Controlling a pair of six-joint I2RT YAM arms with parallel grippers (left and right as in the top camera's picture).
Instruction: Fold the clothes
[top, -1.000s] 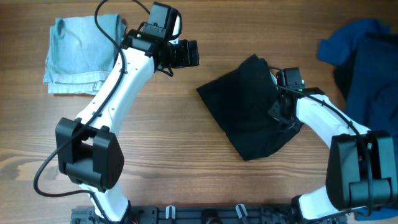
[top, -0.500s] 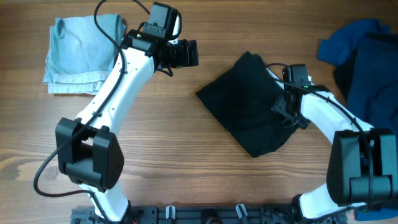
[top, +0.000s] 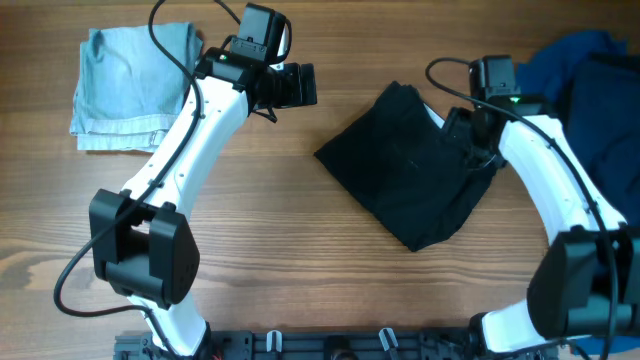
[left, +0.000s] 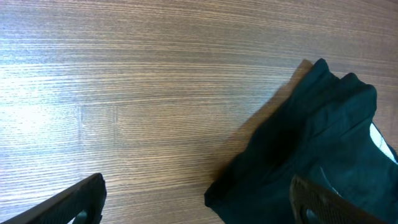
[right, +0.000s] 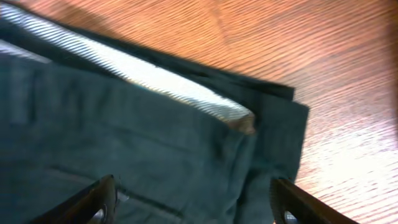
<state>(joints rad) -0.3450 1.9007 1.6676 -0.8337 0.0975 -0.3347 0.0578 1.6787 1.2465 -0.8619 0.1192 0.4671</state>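
Note:
Black shorts (top: 410, 170) lie folded on the wood table, right of centre, with a whitish waistband (right: 161, 78) showing at their far right edge. My right gripper (top: 472, 138) hovers open over that edge; in the right wrist view its fingers (right: 93, 199) straddle the dark cloth (right: 155, 143) without pinching it. My left gripper (top: 312, 85) stands open above bare wood, left of the shorts. In the left wrist view the shorts (left: 311, 143) lie at the lower right, partly between the fingers (left: 323, 202).
A pale blue garment (top: 125, 85) lies folded at the far left. Dark blue garments (top: 590, 90) are heaped at the right edge, close behind my right arm. Bare wood table (top: 250, 230) spans the middle and front.
My right gripper has opened, let go of the black shorts, and drawn back toward the far right. The shorts have settled slightly. The left arm has not moved.

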